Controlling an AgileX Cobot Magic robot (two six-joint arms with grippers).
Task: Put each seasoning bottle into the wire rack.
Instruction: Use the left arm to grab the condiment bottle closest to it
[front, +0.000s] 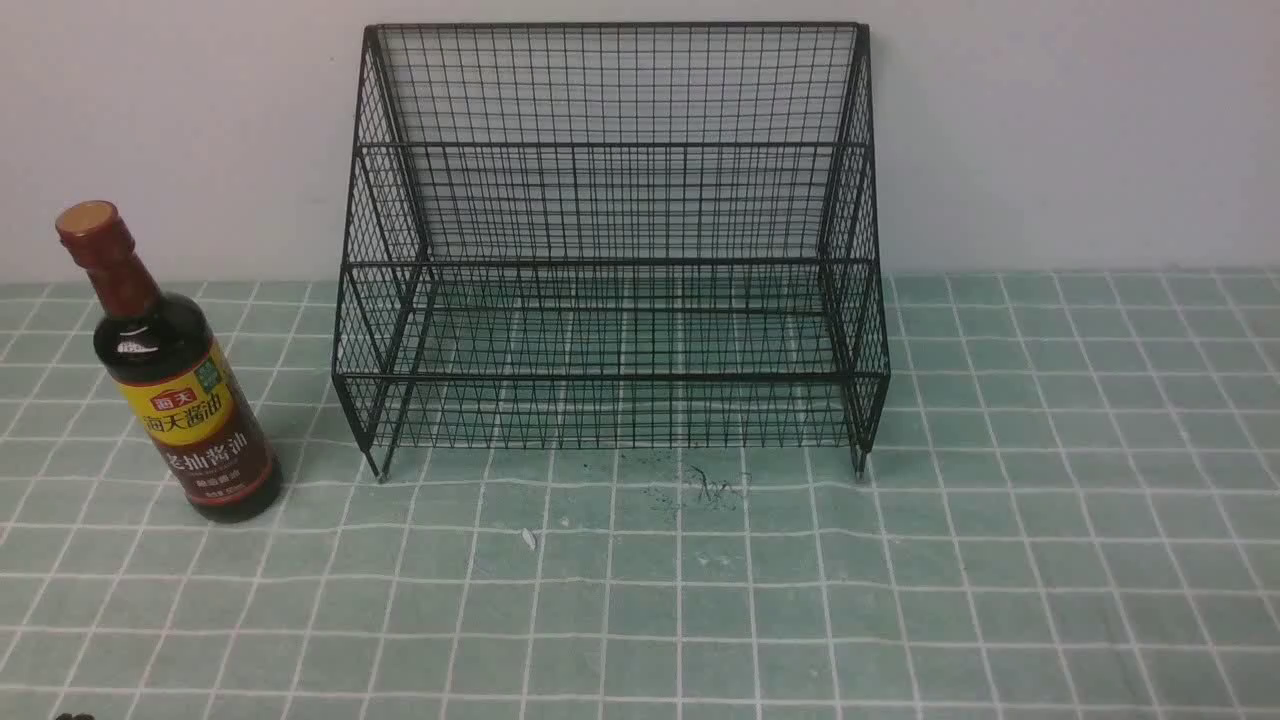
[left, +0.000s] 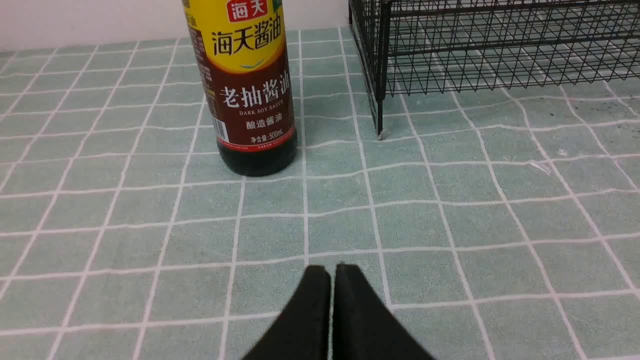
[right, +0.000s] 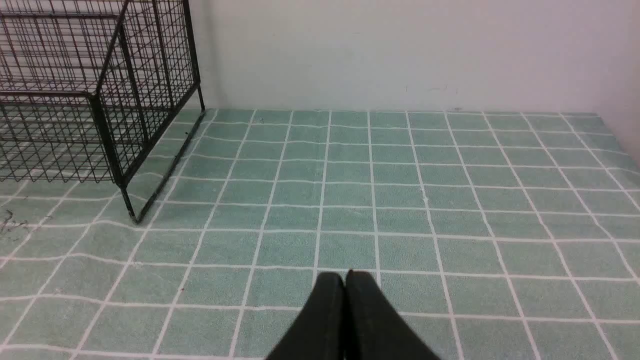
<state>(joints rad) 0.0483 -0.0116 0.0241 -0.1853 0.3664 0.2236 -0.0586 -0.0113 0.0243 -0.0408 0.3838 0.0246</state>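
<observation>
Item one, the seasoning bottle (front: 175, 385): I am seeing it standing upright on the green checked tablecloth (front: 1050, 560), out on my left side, with its reddish-brown cap on and its yellow and dark-red label facing my cameras. It is sitting outside the wire rack (front: 610, 250), near the rack's left front foot but not touching it. Item two, the rack: it is standing on its short feet in the middle of the cloth with its back against the pale wall (front: 1080, 130), and its stepped tiers are holding nothing. Item three, the left gripper (left: 332, 272): its black fingers are pressing together with only a thin seam between them, gripping nothing, and it is hovering over bare cloth with the bottle ahead of it and well apart. Item four, the right gripper (right: 345, 277): it is likewise clenched on nothing, over bare cloth beyond the rack's right end. Sundries: dark scuff marks (front: 715, 485) and a small white fleck (front: 528, 538) are lying on the cloth just in front of the rack.
</observation>
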